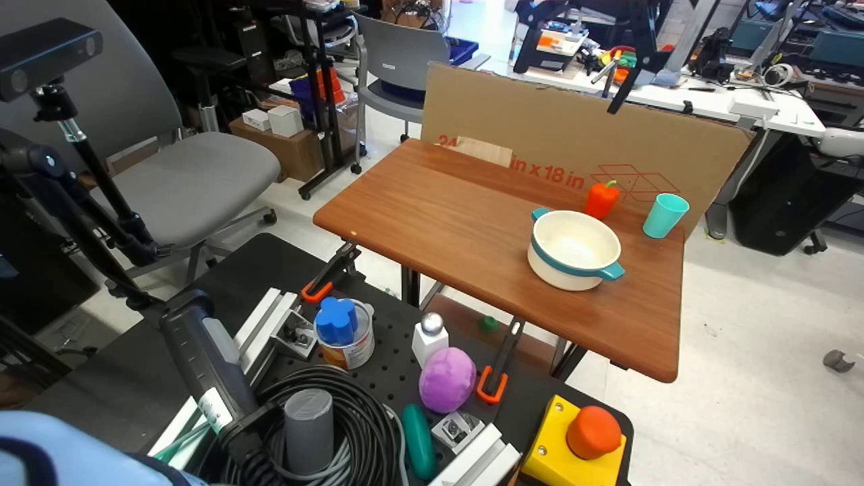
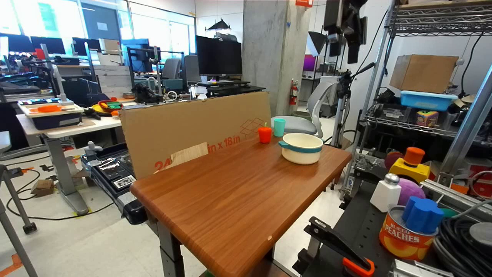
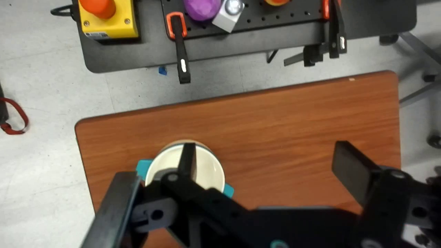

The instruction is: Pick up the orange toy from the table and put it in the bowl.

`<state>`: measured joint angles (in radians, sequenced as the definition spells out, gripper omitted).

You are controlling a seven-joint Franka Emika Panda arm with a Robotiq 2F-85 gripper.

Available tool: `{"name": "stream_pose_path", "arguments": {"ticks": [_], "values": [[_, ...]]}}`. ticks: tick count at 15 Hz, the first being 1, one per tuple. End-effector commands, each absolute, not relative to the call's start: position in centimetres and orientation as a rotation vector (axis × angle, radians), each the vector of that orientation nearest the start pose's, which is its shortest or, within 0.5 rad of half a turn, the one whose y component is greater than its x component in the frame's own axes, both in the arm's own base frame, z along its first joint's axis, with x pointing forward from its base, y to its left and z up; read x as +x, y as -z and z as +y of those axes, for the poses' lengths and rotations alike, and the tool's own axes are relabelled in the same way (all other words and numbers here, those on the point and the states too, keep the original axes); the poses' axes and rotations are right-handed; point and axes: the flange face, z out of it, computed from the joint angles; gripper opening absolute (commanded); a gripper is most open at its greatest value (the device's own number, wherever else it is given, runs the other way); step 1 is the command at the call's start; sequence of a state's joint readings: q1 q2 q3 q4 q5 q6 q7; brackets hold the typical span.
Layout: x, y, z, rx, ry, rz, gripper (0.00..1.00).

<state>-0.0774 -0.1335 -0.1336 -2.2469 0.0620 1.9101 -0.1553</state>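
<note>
The orange toy is a small orange-red pepper with a green stem. It stands on the brown wooden table [image 1: 432, 216] in both exterior views [image 1: 601, 201] [image 2: 265, 135], beside the bowl, and does not show in the wrist view. The white bowl [image 1: 563, 275] has a teal band and teal handles; it also shows in the wrist view [image 3: 210, 163], partly covered by a finger. No contents show in the visible part of the bowl. My gripper [image 3: 265, 148] is open with nothing between its fingers. It is high above the table in both exterior views [image 1: 568, 88] [image 2: 344, 55].
A teal cup [image 1: 665, 216] stands near the pepper at the table's end. A cardboard sheet [image 2: 192, 127] stands upright along one long table edge. Opposite, a black bench [image 3: 213, 51] holds a yellow box with a red button [image 1: 574, 445], a purple ball, a can and clamps.
</note>
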Motion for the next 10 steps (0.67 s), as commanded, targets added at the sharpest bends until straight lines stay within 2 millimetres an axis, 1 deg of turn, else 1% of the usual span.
{"name": "stream_pose_path", "arguments": {"ticks": [1,3,5,7,10], "values": [[52.1,-43.1,-9.4,-3.003,-0.196,0.173,1.0],[54.7,-44.0,-10.0,-3.02,-0.146,0.226,1.0],[57.3,-44.4,-10.9,-3.041,-0.112,0.28,1.0],[59.5,-44.3,-11.9,-3.063,-0.092,0.331,1.0],[62.5,-43.4,-13.6,-3.066,-0.081,0.393,1.0]]}}
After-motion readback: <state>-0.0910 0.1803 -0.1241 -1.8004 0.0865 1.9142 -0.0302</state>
